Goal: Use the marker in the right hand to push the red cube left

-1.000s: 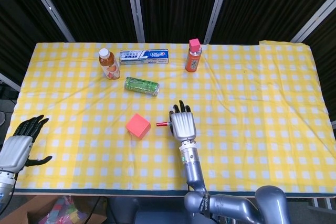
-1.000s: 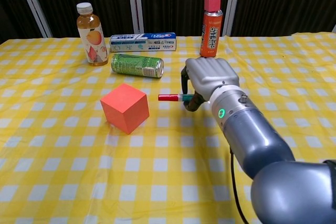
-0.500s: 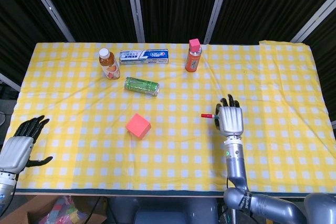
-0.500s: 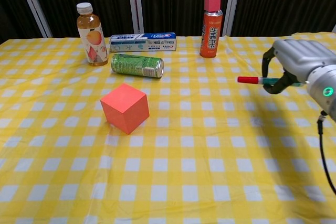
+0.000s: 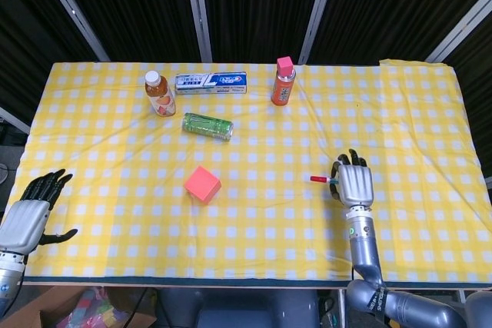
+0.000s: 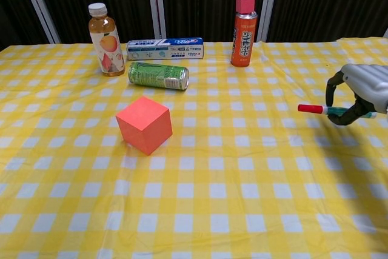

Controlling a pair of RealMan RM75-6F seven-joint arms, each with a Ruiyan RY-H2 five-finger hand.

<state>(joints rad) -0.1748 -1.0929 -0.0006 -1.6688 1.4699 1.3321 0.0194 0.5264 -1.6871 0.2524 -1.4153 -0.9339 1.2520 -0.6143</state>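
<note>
Right robot hand (image 5: pixel 355 184) pinching marker (image 6: pixel 321 110) — you've pulled it well right of red cube (image 5: pixel 202 184) | push done or abandoned — judge cube's shift.

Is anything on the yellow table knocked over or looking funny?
Only the green drink can lies on its side, while the juice bottle and orange spray can beside it stand upright. Nothing looks spilled or broken.
</note>
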